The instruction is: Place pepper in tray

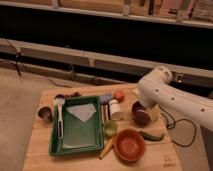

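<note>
The camera view shows a wooden surface [37,152] with the dark green tray [53,136] on its left half, a pale folded sheet [81,112] lying inside it. The pepper [151,135] lies outside the tray, on the surface at the right, just beside an orange-brown bowl [130,145] and in front of a dark bowl [140,113]. The white arm [172,100] reaches in from the right and bends down over the dark bowl. Its pincer [150,111] is still high there, mostly hidden by the arm, spread apart and gripping nothing. Between tray and bowls stand a white jar [115,109] and a small lime-green cup [110,128], with a yellow-orange vegetable [106,147] in front.
</note>
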### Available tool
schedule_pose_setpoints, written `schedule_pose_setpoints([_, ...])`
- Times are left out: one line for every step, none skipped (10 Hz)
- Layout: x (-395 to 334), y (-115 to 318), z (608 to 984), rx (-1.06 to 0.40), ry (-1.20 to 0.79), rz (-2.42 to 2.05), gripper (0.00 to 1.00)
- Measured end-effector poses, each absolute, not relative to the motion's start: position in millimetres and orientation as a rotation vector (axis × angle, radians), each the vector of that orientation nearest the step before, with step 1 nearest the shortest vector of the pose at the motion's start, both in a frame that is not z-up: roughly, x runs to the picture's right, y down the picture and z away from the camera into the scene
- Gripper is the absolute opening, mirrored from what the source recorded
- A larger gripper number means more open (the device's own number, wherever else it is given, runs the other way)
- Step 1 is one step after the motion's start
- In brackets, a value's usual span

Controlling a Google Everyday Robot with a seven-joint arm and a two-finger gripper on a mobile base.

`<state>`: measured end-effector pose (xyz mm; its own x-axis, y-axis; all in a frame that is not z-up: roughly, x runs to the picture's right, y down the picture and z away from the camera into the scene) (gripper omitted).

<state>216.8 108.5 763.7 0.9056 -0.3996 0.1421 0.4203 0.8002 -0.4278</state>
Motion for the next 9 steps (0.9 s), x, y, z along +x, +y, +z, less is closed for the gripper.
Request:
schedule_pose_setpoints([220.2,116.6,773.2,-0.467,-0.053,-0.44,1.0])
schedule_pose_setpoints([220.1,120.5,779.0,-0.465,-0.063,-0.442,1.0])
schedule_pose_setpoints([217.2,119.6,781.6,-0.464,-0.071,-0.448,1.0])
schedule_pose_setpoints([215.7,118.7,781.6,-0.464,-0.076,-0.449,1.0])
schedule_pose_setpoints([215.0,119.2,781.4,-0.466,-0.084,-0.444,1.0])
schedule_pose_setpoints([214.1,122.9,784.6,-0.471,-0.089,-0.443,1.0])
schedule_pose_setpoints([209.3,128.8,792.4,-0.471,-0.097,-0.446,0.95])
schedule_pose_setpoints([208.4,132.6,796.4,-0.465,-0.096,-0.448,0.85])
schedule_pose_setpoints([209.0,135.6,794.8,-0.457,-0.093,-0.447,0.81])
